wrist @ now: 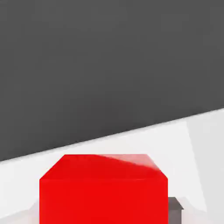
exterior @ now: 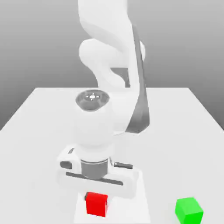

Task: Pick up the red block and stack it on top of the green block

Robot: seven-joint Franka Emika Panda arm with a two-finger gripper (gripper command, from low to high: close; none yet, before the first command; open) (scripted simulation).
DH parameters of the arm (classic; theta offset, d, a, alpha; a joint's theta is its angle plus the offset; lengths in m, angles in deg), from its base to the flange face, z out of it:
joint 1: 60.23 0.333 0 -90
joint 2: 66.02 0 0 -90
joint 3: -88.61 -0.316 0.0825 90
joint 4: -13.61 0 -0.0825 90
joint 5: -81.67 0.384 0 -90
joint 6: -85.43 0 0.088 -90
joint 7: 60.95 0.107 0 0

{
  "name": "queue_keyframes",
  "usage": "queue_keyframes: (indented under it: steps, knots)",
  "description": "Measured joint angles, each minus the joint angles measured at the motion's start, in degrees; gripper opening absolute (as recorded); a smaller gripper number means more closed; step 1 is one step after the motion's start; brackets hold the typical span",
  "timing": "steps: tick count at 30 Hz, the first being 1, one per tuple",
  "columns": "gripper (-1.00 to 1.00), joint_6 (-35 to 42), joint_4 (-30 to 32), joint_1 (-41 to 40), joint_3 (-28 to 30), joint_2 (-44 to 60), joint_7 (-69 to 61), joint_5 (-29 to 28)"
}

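The red block (exterior: pixel 96 204) is at the near edge of the white table (exterior: pixel 39 118), straight under the arm's hand. My gripper (exterior: pixel 96 201) comes down over it from above and is shut on it. In the hand view the red block (wrist: pixel 103 190) sits close up, and a dark fingertip pad (wrist: pixel 176 210) lies flush against one of its sides. The green block (exterior: pixel 189 210) rests on the table toward the exterior view's right, about three to four block widths from the red one and apart from the gripper.
The white arm (exterior: pixel 109 65) rises from the middle of the table behind the hand. Open table surface stretches between the two blocks and out to both sides.
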Motion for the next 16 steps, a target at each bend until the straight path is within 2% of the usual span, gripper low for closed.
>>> queue_keyframes:
  steps: [8, 10, 12, 13, 16]
  knots:
    - [-1.00, 7.5, -6.5, 8.9, -12.3, -0.6, -14.1, -4.4]
    - [-1.00, 6.8, -8.4, 11.3, -14.1, 2.2, -16.2, -6.6]
    - [-1.00, 3.8, -9.1, 12.9, -13.5, 6.1, -15.6, -8.9]
    - [1.00, 2.3, -9.3, 13.5, -13.0, 7.8, -15.2, -9.8]
    - [1.00, 2.3, -9.3, 13.5, -13.0, 7.8, -15.2, -9.8]
